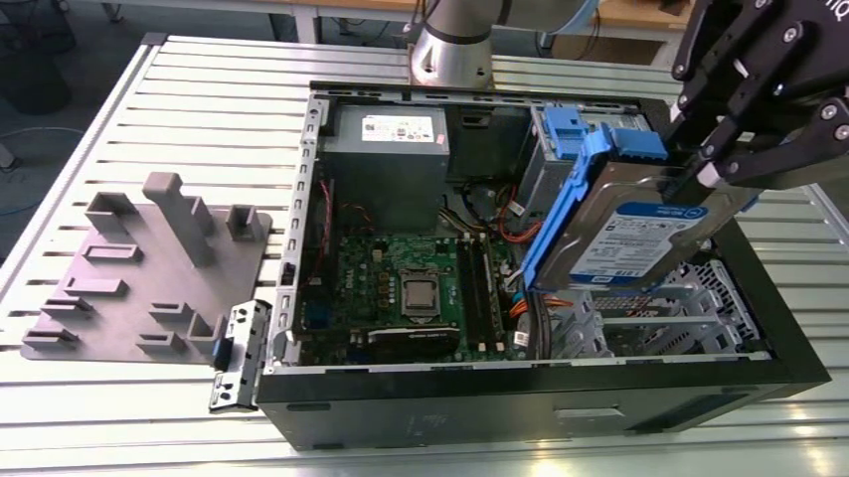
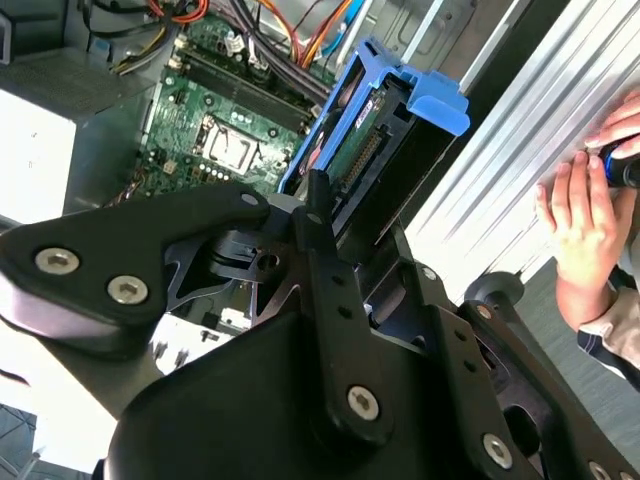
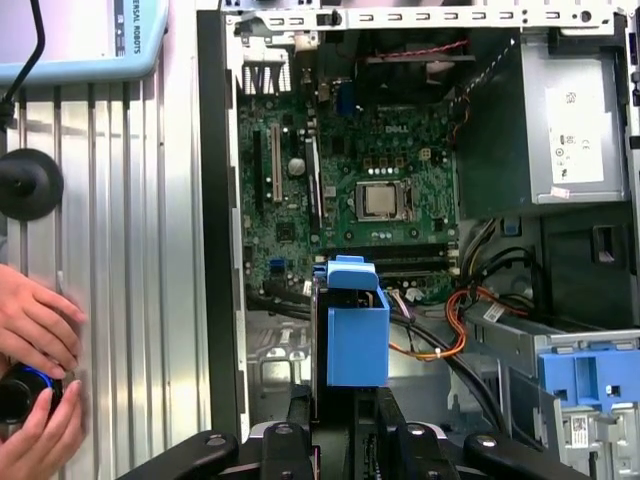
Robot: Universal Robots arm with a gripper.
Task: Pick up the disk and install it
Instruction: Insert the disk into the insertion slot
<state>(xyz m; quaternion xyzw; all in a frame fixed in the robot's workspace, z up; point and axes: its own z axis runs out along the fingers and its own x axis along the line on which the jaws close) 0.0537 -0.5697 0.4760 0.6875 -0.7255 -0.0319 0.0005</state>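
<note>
The disk (image 1: 634, 237), a silver hard drive with a white-and-blue label and blue side rails, hangs tilted on edge above the right side of the open computer case (image 1: 531, 397). My gripper (image 1: 706, 171) comes in from the exterior view's upper right and is shut on the disk's upper end. Below the disk lies the perforated metal drive cage (image 1: 670, 313). In the second wrist view the disk (image 2: 375, 135) sticks out past my black fingers (image 2: 318, 215). In the first wrist view it shows edge-on by its blue rail (image 3: 356, 335), above the case floor.
Inside the case are a green motherboard (image 1: 412, 288), a grey power-supply box (image 1: 392, 149), orange cables and an upright blue latch (image 1: 564, 129). A grey fixture plate (image 1: 146, 268) lies on the slatted table at the exterior view's left. A person's hands (image 3: 35, 340) rest beside the case.
</note>
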